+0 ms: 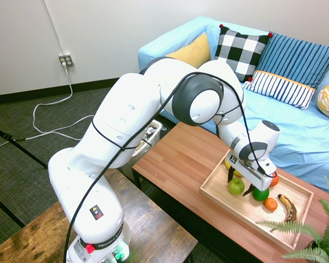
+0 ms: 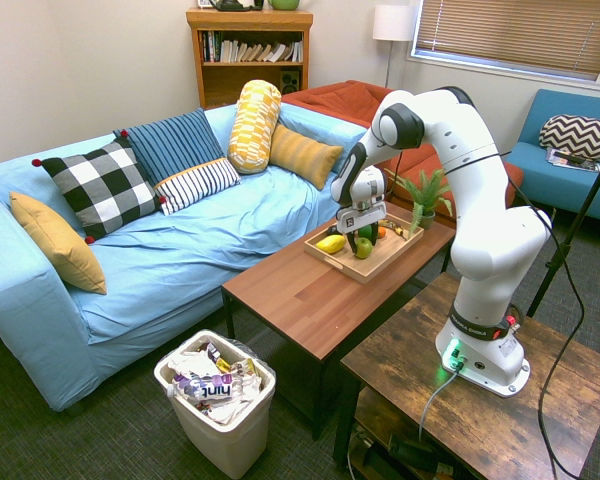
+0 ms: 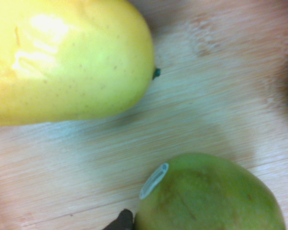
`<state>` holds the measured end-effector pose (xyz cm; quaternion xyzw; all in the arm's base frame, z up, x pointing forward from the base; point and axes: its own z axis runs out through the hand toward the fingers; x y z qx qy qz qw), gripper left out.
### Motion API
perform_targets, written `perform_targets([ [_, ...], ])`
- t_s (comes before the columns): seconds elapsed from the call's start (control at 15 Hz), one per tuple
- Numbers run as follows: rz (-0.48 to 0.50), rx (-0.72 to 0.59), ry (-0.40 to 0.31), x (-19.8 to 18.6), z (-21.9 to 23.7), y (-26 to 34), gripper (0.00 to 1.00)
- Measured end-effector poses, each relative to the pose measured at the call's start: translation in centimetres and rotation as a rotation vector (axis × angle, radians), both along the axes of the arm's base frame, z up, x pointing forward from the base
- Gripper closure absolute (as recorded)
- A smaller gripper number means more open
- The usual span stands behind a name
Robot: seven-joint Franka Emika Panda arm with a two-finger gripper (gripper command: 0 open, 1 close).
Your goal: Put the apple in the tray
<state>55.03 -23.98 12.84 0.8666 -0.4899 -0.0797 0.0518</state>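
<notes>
First exterior view: the reddish-brown wooden table (image 1: 181,159) is being seen with the tray (image 1: 219,200) lying at its end nearest the potted fern (image 1: 312,241), beside the blue sofa (image 1: 296,126). The white arm is being bent down over the tray, and the gripper (image 1: 238,182) is being held pointing almost straight down, its dark fingers (image 1: 231,174) spread wide on either side of the apple (image 1: 236,186) without pinching it. The apple is resting on the tray floor, toward the tray's short edge nearest the table's middle. A yellow fruit (image 1: 231,166) is lying just behind it, partly hidden by the gripper. A dark green fruit (image 1: 260,193), an orange fruit (image 1: 270,204) and a browned banana (image 1: 288,207) are lying farther along the tray.
</notes>
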Motion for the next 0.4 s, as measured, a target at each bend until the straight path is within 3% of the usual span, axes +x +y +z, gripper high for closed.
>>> perform_targets([
  [0.4,-0.007,0.023,-0.085,0.4,11.6,-1.5,0.0],
])
